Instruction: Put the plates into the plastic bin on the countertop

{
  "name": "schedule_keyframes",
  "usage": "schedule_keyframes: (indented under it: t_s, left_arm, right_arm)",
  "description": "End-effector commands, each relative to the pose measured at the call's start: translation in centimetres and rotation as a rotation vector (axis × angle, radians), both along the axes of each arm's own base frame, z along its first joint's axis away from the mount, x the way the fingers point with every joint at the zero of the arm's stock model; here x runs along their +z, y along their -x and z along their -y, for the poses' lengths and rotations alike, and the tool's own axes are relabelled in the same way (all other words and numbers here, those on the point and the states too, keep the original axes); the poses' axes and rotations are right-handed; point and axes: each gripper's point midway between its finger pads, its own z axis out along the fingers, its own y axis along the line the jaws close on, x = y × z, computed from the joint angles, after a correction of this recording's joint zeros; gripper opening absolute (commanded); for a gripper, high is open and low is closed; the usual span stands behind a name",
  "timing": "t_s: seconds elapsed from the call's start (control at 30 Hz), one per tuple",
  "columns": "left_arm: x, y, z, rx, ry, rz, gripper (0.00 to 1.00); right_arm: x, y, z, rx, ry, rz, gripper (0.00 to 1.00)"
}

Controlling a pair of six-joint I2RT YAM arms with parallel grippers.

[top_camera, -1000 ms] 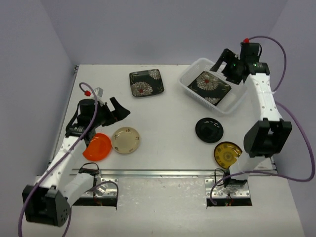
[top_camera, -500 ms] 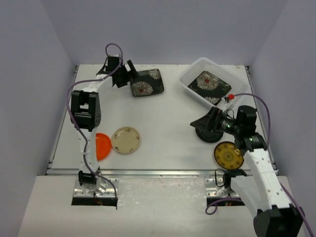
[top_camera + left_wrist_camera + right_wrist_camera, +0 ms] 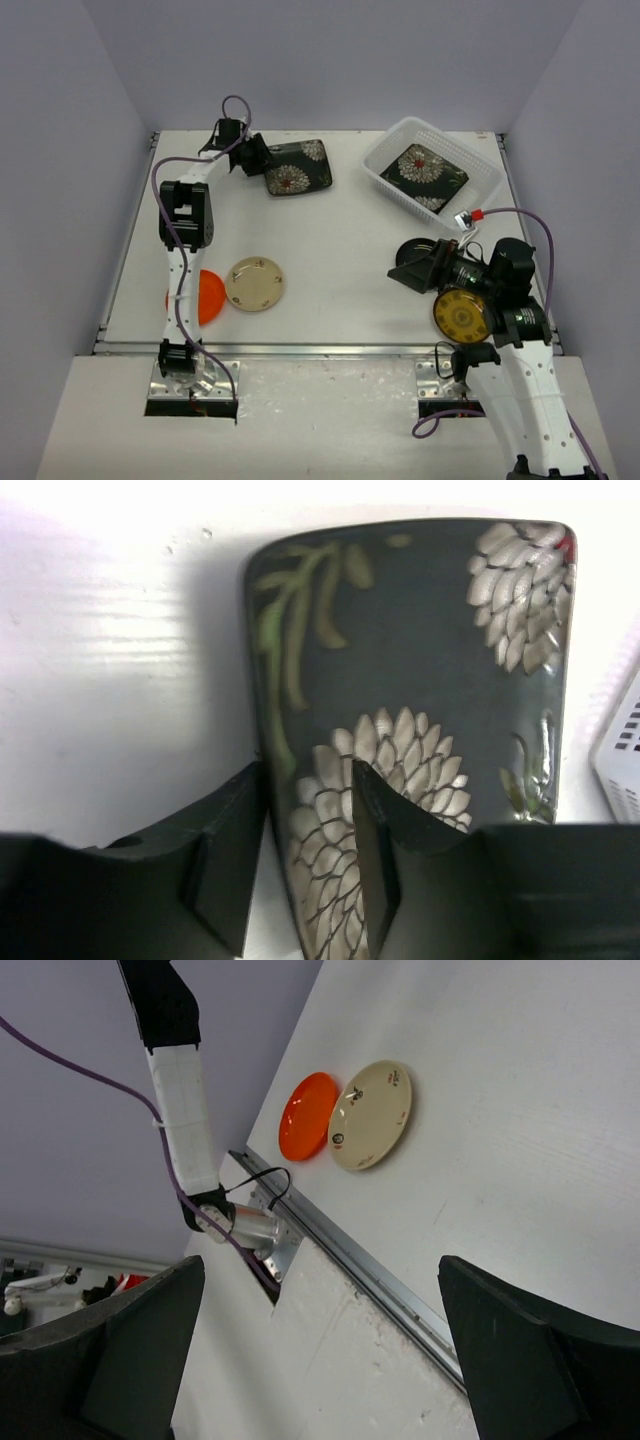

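Observation:
A square black floral plate (image 3: 299, 167) (image 3: 420, 670) lies at the back left of the countertop (image 3: 340, 225). My left gripper (image 3: 257, 160) (image 3: 308, 780) is closing on its left rim, one finger outside the edge and one on its face. A second floral plate (image 3: 423, 172) rests inside the plastic bin (image 3: 385, 160) at the back right. My right gripper (image 3: 408, 272) (image 3: 320, 1360) hangs open and holds nothing, in front of a round black plate (image 3: 420, 246). A yellow-patterned dark plate (image 3: 462, 315) sits near its wrist. An orange plate (image 3: 208, 298) (image 3: 308, 1115) and a cream plate (image 3: 255, 283) (image 3: 370, 1115) lie front left.
A metal rail (image 3: 320, 350) (image 3: 340, 1250) runs along the front edge. Grey walls close in the left, back and right sides. The left arm's long white link (image 3: 180, 290) stands beside the orange plate. A corner of the white bin (image 3: 622, 745) shows right of the plate being gripped.
The left arm swung from the orange plate to the back and its jaws began closing on the floral plate's rim. The right arm left the bin and moved to the black plate.

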Motion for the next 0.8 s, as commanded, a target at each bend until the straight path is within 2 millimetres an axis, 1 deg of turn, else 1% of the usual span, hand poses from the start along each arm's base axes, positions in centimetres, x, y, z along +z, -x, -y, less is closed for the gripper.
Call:
schedule_keyframes:
  t_s: [0.0, 0.03, 0.1, 0.13, 0.17, 0.23, 0.27, 0.3, 0.33, 0.37, 0.4, 0.47, 0.5, 0.53, 0.57, 0.63, 0.7, 0.77]
  left_arm:
    - [-6.2, 2.4, -0.2, -0.010, 0.056, -0.167, 0.36]
    - [-6.8, 2.4, -0.3, -0.004, 0.067, -0.180, 0.33]
    - [-7.6, 2.5, -0.4, 0.002, 0.090, -0.196, 0.22]
    - [-7.8, 2.6, -0.3, 0.011, 0.105, -0.207, 0.06]
    - [-7.8, 2.6, -0.2, 0.018, 0.122, -0.213, 0.02]
    - [-7.9, 2.7, -0.3, 0.032, 0.160, -0.221, 0.00]
    - [-7.9, 3.0, -1.3, 0.061, 0.187, -0.237, 0.00]
    - [-7.2, 2.6, -1.4, 0.063, 0.200, -0.207, 0.00]
    - [-5.7, 3.4, -1.4, 0.064, 0.213, -0.193, 0.00]
    - [-2.4, 2.2, -1.2, 0.050, 0.231, -0.110, 0.00]
    - [-2.6, 4.4, -0.9, 0.055, 0.261, -0.138, 0.00]
    - [2.9, 7.4, 0.2, 0.030, 0.304, -0.027, 0.00]
    - [5.7, 8.1, 0.4, 0.034, 0.306, 0.051, 0.00]
    - [11.0, 9.2, 0.8, 0.021, 0.311, 0.181, 0.00]
    - [9.2, 12.5, 1.1, 0.042, 0.313, 0.123, 0.00]
    - [11.5, 16.5, 1.0, 0.099, 0.350, 0.158, 0.00]
    - [13.2, 19.5, 2.2, 0.096, 0.394, 0.186, 0.00]
    - [14.6, 22.6, 2.7, 0.078, 0.407, 0.218, 0.00]
  right_arm:
    - [-0.7, 0.0, 0.4, -0.048, 0.007, 0.020, 0.99]
    - [-0.7, 0.1, 0.5, -0.051, 0.007, 0.031, 0.99]
    - [-0.8, 0.2, 0.4, -0.045, 0.004, 0.032, 0.99]
    - [-0.9, 0.2, 0.3, -0.038, 0.003, 0.028, 0.99]
    - [-1.0, 0.3, 0.2, -0.026, -0.001, 0.022, 0.99]
    - [-1.1, 0.5, -0.1, 0.005, -0.014, 0.009, 0.99]
    - [-1.3, 0.6, -0.4, 0.032, -0.025, -0.001, 0.99]
    - [-1.3, 0.7, -0.5, 0.051, -0.033, 0.001, 0.99]
    - [-1.3, 0.8, -0.7, 0.071, -0.045, 0.015, 0.99]
    - [-1.2, 1.0, -0.9, 0.090, -0.052, 0.015, 0.99]
    - [-1.0, 0.9, -1.0, 0.100, -0.069, 0.028, 0.99]
    - [-0.4, 0.5, -1.0, 0.093, -0.073, 0.037, 0.99]
    - [-0.3, 0.3, -1.0, 0.090, -0.070, 0.045, 0.99]
    - [-0.2, -0.2, -0.9, 0.078, -0.061, 0.053, 0.99]
    - [0.0, -0.7, -0.9, 0.070, -0.054, 0.066, 0.99]
    - [-0.2, -2.1, -0.9, 0.058, -0.055, 0.051, 0.99]
    - [-1.1, -4.0, -0.8, 0.044, -0.038, -0.007, 0.99]
    - [-1.8, -5.7, -0.7, 0.038, 0.004, -0.049, 0.99]
